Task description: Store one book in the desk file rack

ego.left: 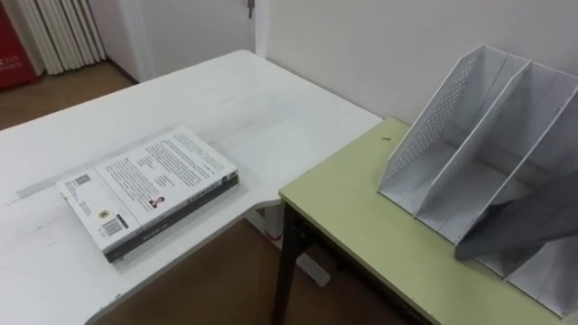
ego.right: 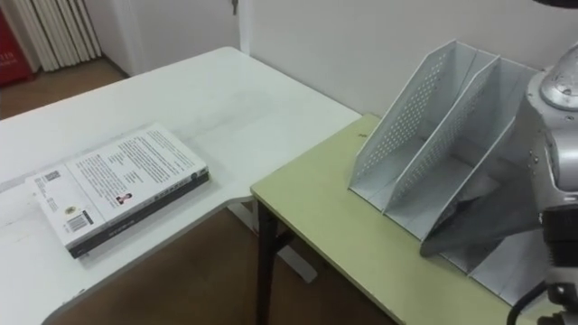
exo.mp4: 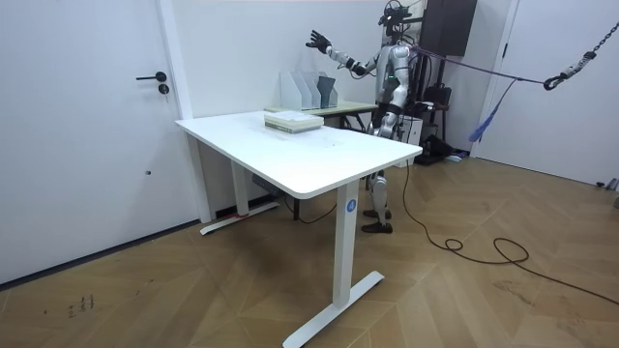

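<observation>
A thick white book [ego.left: 149, 190] lies flat, back cover up, on the white table [ego.left: 262, 108] to my left. The light grey perforated file rack [ego.left: 470, 135] stands on the green desk [ego.left: 361, 226] to my right, its slots open towards me. Something flat and dark grey [ego.left: 524, 226] leans in a near slot. My right forearm [ego.right: 555, 153] rises at the right edge. In the room view my right hand [exo.mp4: 316, 41] is raised high above the rack, open with fingers spread and holding nothing. My left hand [exo.mp4: 389, 114] hangs low by my side.
The white table meets edge to edge with the green desk, which stands against a white wall [ego.left: 379, 45]. In the room view I stand to the right of the green desk, beyond the white table; a door [exo.mp4: 87, 126] is at that view's left.
</observation>
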Robot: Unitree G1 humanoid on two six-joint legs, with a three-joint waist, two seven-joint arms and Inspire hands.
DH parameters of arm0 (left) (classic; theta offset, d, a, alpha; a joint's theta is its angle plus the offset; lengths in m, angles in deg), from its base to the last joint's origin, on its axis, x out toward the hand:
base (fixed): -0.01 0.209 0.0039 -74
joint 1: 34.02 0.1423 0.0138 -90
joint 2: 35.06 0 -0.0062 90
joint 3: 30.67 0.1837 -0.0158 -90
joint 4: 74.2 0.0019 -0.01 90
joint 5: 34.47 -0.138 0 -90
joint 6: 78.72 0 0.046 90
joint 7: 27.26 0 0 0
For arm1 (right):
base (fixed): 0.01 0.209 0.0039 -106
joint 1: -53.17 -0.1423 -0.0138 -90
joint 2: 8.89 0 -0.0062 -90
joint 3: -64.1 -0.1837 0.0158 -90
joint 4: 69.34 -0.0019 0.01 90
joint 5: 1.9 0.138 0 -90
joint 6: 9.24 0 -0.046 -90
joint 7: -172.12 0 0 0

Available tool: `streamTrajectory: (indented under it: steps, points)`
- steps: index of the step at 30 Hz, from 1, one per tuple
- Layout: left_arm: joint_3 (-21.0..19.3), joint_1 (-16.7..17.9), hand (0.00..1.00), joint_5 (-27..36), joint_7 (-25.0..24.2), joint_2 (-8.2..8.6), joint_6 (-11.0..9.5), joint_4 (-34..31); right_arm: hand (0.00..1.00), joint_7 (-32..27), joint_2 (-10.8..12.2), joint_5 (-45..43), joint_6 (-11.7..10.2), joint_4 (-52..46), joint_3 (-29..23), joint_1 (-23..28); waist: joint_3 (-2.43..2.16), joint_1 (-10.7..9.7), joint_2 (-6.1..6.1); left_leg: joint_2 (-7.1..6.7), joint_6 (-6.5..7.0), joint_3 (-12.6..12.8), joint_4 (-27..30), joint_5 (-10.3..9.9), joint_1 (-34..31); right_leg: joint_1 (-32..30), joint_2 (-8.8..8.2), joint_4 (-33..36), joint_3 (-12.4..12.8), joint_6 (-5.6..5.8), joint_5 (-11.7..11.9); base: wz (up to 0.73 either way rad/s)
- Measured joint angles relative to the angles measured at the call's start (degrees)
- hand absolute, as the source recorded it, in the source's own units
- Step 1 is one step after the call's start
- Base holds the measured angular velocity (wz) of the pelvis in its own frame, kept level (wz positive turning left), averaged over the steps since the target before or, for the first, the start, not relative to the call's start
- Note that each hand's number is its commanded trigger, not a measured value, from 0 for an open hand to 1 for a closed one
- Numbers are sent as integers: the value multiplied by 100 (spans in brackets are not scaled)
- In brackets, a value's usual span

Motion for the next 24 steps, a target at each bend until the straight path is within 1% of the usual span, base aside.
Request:
streamTrajectory:
  steps: [4, 6, 7, 9, 10, 11, 12, 13, 15, 16, 17, 18, 19, 20, 21, 22, 23, 24]
  points:
    - [-2, 3, 0, 3, 1, 7, -94, 48, 0, 170, 7, 6, -1, -203, 57, 14, 11, 17, 4, 14, -5, 18, -73, 9, 34, -9, 3, 1, 27, -6, 4, -7]
    - [6, -1, 0, 16, 0, 6, -118, 100, 0, 232, 13, 14, -3, -522, 86, 56, 15, 16, 7, 13, -7, 49, -97, 11, 26, 4, 8, 1, 35, -13, 10, -6]
    - [39, -7, 0, 41, 1, 6, -124, 123, 0, 265, 23, 2, -6, -807, 190, 87, 16, 3, 10, 17, -13, 68, -110, 15, 38, 4, 14, -1, 51, -14, 10, -10]
    - [88, -9, 0, 73, 1, 7, -152, 146, 0, 413, 75, -2, -62, -1213, 314, 173, 21, 39, 12, 29, -17, 114, -133, 18, 88, 18, 34, -3, 141, -17, 12, -15]
    - [89, -20, 0, 61, -13, 7, -196, 155, 0, 592, 119, -16, -76, -1504, 338, 286, 24, 73, 10, 32, -18, 116, -131, 18, 107, 28, 39, -11, 169, -18, 13, -12]
    - [106, -24, 0, 64, -26, 7, -236, 155, 0, 782, 143, -14, -120, -1783, 360, 426, 39, 97, 16, 31, -17, 116, -140, 17, 129, 43, 35, -16, 170, -18, 13, -8]
    - [109, -24, 0, 66, -31, 9, -242, 157, 0, 873, 156, -13, -136, -1912, 385, 502, 40, 110, 16, 27, -17, 117, -147, 18, 131, 40, 31, -18, 170, -18, 13, 0]
    - [110, -26, 0, 66, -28, 23, -259, 147, 0, 1084, 218, -9, -145, -2199, 422, 667, 45, 128, 22, 23, -17, 117, -161, 17, 129, 31, 27, -28, 171, -18, 13, 0]
    - [90, -54, 0, 64, -25, 36, -273, 141, 0, 1490, 261, -34, -142, -2647, 548, 987, 46, 143, 23, 23, -16, 120, -168, 17, 113, -20, 21, -25, 172, -17, 13, 0]
    - [95, -65, 0, 71, -26, 36, -272, 145, 0, 1862, 282, -26, -139, -2891, 653, 1174, 47, 142, 24, 47, -16, 121, -171, 17, 94, -23, 20, -16, 173, -17, 13, -4]
    - [124, -115, 0, 91, -27, 34, -275, 159, 0, 2226, 302, 32, -141, -3047, 795, 1294, 58, 165, 32, 62, -16, 131, -172, 17, 80, -35, 20, -7, 173, -14, 17, -7]
    - [141, -118, 0, 113, -28, 30, -269, 170, 0, 2408, 302, 80, -138, -3084, 883, 1329, 62, 177, 32, 67, -16, 136, -179, 17, 77, -49, 22, -4, 184, -16, 21, -13]
    - [136, -134, 0, 132, -45, 23, -270, 190, 0, 2776, 304, 226, -114, -3179, 1019, 1410, 59, 218, 28, 74, -17, 158, -220, 20, 80, -75, 31, 2, 232, -22, 24, -19]
    - [134, -141, 0, 141, -74, 26, -278, 208, 0, 3187, 304, 328, -43, -3313, 1109, 1470, 56, 265, 23, 88, -19, 199, -246, 22, 69, -109, 45, 14, 281, -27, 27, -19]
    - [139, -138, 0, 153, -95, 22, -285, 213, 0, 3371, 304, 400, -24, -3357, 1169, 1474, 57, 276, 20, 95, -20, 217, -266, 22, 72, -114, 54, 12, 308, -33, 30, -14]
    - [140, -126, 0, 173, -135, -10, -289, 225, 0, 3743, 301, 546, -20, -3374, 1314, 1477, 56, 276, 10, 103, -24, 223, -262, 25, 72, -91, 70, 0, 326, -37, 37, 0]
    - [161, -124, 0, 171, -176, -44, -297, 247, 0, 4121, 303, 584, -3, -3383, 1458, 1504, 42, 274, -15, 103, -28, 214, -257, 25, 74, -77, 73, -5, 311, -38, 39, 0]
    - [164, -127, 0, 170, -205, -54, -311, 255, 0, 4318, 303, 600, 12, -3398, 1524, 1515, 37, 271, -23, 104, -28, 205, -254, 25, 74, -74, 74, -8, 309, -38, 39, 8]
